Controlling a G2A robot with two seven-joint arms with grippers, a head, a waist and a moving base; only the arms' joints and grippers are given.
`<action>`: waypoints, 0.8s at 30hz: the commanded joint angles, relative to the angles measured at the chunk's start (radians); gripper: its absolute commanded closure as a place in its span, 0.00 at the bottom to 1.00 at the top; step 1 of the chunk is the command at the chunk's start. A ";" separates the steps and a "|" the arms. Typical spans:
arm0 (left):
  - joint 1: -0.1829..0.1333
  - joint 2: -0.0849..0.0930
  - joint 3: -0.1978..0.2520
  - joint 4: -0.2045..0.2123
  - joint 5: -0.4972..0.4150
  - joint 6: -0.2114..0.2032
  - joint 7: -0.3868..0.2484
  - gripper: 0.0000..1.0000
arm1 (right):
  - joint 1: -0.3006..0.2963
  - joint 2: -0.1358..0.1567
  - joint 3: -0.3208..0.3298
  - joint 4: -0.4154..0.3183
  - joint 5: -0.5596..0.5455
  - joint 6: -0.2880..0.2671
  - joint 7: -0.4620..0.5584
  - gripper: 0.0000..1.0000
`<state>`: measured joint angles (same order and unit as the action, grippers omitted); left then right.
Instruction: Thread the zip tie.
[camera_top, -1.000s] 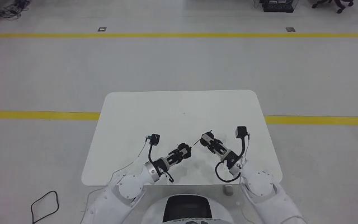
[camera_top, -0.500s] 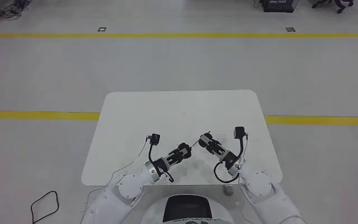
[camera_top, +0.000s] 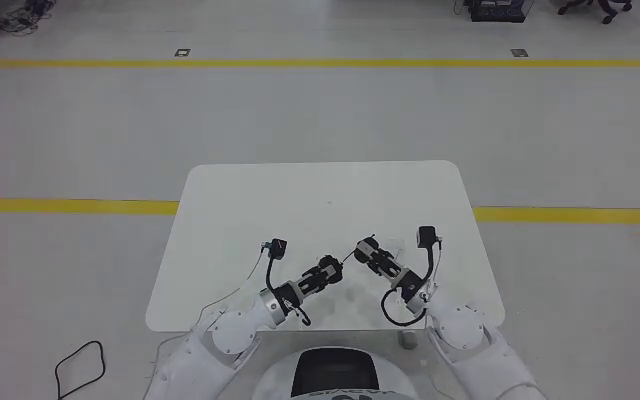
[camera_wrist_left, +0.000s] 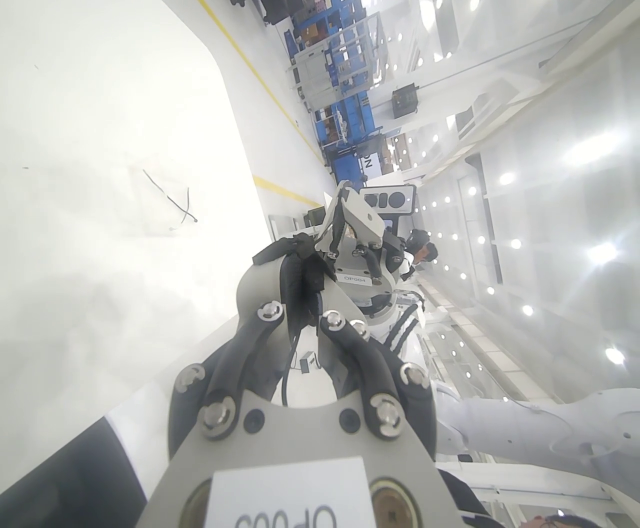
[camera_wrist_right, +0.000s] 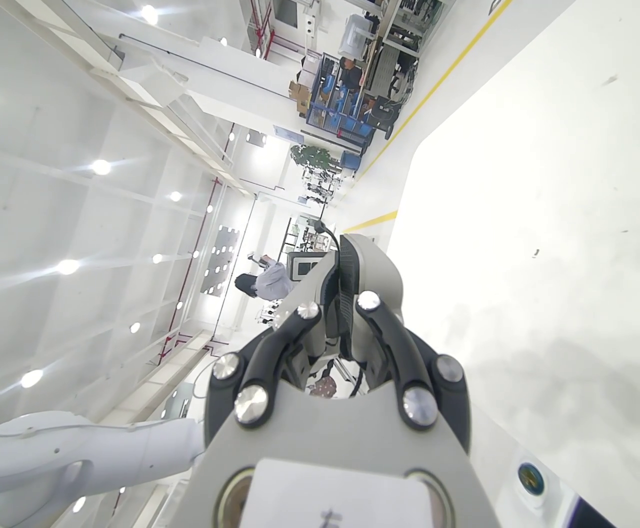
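From above, the left claw (camera_top: 326, 268) is pinched together on the left end of the zip tie (camera_top: 347, 257), a thin dark strand over the near middle of the white counter (camera_top: 300, 200). The right claw (camera_top: 364, 250) is clamped on the right end. The left wrist view adds a thin black looped strand (camera_wrist_left: 170, 197) lying on the counter beyond the zip tie. In the right wrist view, part of the zip tie sticks out past the claw's closed fingers.
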<state>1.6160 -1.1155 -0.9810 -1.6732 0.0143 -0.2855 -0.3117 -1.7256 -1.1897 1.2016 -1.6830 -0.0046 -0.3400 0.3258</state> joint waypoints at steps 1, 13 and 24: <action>-0.001 0.000 0.000 0.003 -0.001 0.000 0.001 1.00 | 0.000 0.000 0.000 -0.003 0.003 0.000 -0.002 1.00; -0.005 0.004 0.005 0.002 -0.005 -0.003 0.005 1.00 | -0.005 0.002 0.002 -0.011 0.005 0.000 0.005 1.00; -0.005 0.007 0.010 -0.001 -0.004 -0.004 0.007 1.00 | 0.001 0.002 -0.004 -0.001 0.001 0.000 0.000 1.00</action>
<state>1.6107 -1.1090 -0.9715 -1.6738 0.0098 -0.2891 -0.3055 -1.7246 -1.1880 1.1983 -1.6849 -0.0030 -0.3400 0.3260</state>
